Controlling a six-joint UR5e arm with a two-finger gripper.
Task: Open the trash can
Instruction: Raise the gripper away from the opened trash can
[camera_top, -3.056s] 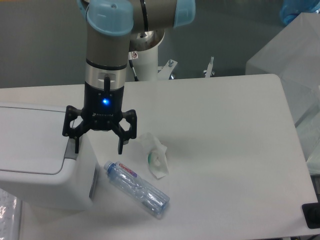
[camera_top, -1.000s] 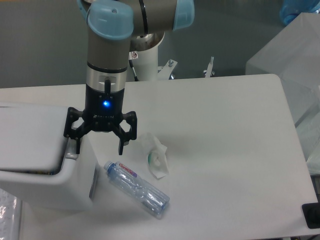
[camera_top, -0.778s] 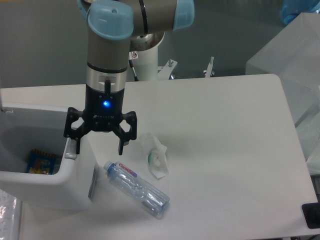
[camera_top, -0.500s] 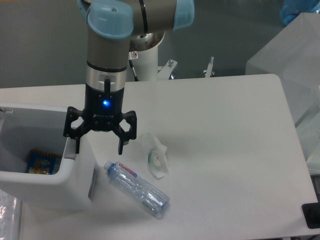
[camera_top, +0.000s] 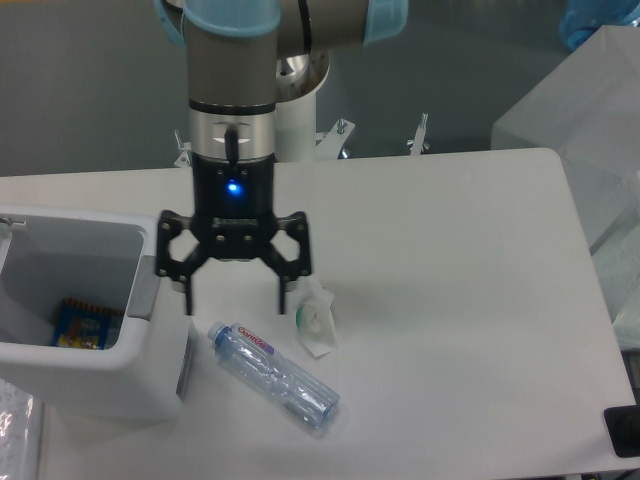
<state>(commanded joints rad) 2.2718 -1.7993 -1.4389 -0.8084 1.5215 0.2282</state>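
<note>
The large white trash can stands at the left edge of the table with its lid swung up out of the way, so its inside shows. A blue and yellow packet lies at its bottom. The grey push tab sits on its right rim. My gripper is open and empty, fingers pointing down, just right of the can's rim and above the table.
A clear plastic bottle lies on its side in front of the gripper. A crumpled white wrapper lies right of the gripper. A translucent box stands at the far right. A black object sits at the table's front right corner.
The trash can's lid has popped open, showing the packet inside. My gripper has left the rim tab and moved right, still open.
</note>
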